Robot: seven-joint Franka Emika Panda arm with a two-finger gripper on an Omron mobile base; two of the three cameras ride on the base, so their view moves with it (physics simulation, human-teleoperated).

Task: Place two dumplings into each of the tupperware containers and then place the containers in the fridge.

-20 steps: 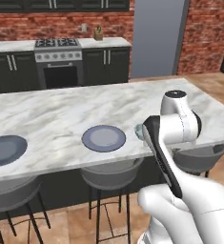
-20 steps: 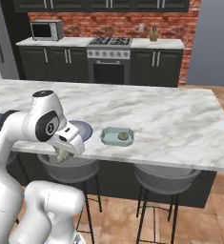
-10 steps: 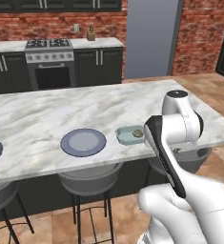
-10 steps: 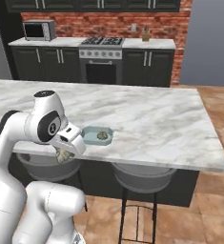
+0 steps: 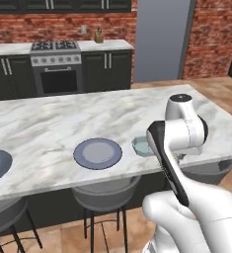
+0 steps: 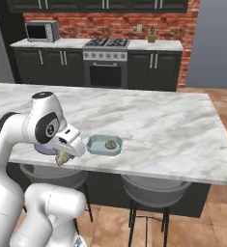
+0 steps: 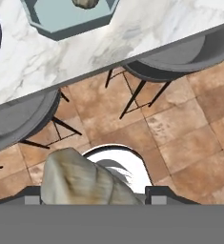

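Your gripper (image 6: 63,157) is hanging off the counter's (image 6: 173,130) front edge, jaws partway apart and gripping a dumpling (image 7: 82,180), plate (image 5: 97,152) at its nine o'clock, container (image 6: 104,145) at its three o'clock already holding one dumpling (image 6: 110,144).

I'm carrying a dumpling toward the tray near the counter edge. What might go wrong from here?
1. The gripper holds the pale pleated dumpling out past the marble counter's edge, above the tiled floor; if it slips, it probably lands there.
2. The pale teal clear-plastic container sits close to that edge and already holds one dumpling; a low approach may nudge it off.
3. The round blue-grey plate lies right beside the container, so a release off to that side would likely land there.
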